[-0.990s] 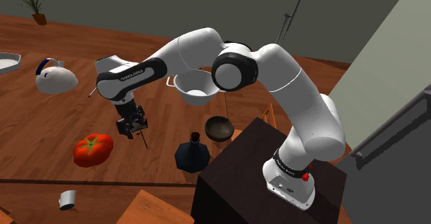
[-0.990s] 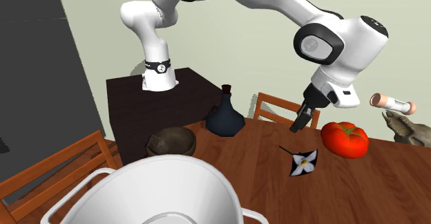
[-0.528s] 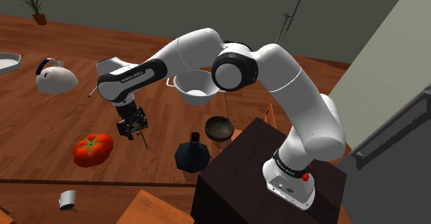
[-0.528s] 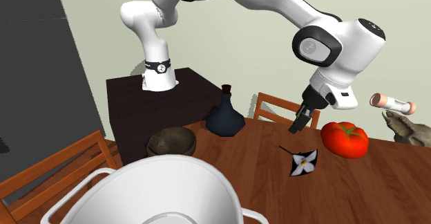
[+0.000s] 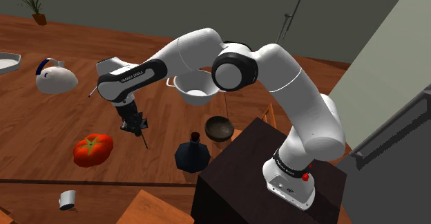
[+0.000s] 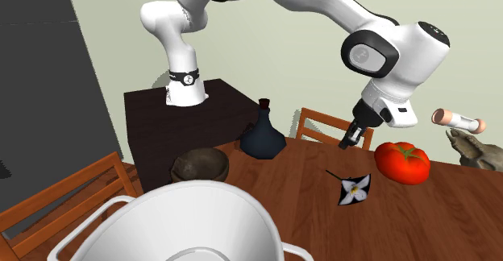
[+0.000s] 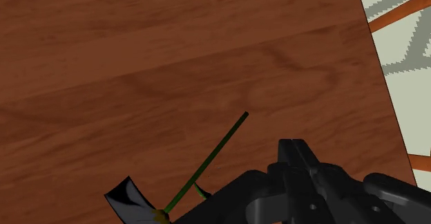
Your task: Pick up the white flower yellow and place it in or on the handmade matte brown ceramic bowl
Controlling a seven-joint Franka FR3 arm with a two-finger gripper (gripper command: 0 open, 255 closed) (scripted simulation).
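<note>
Step in hand: approach for pick, flower not yet grasped. Gripper (image 6: 348,141) hovers over table (image 6: 282,193), jaws together on nothing. Flower (image 6: 355,190) lies flat on table, near gripper, well apart from brown bowl (image 6: 200,164). Next move, by judgement: part jaws, descend astride stem (image 7: 207,159)

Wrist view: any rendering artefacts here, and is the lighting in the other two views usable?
Wrist view: the flower has a petal rendered nearly black, and the chair's shadow beyond the edge of the table is stair-stepped with aliasing. Second exterior view: even light, no glare; the white pot sits close to the lens and is cut by the frame. Shoulder view: even light, no glare or blur.
</note>
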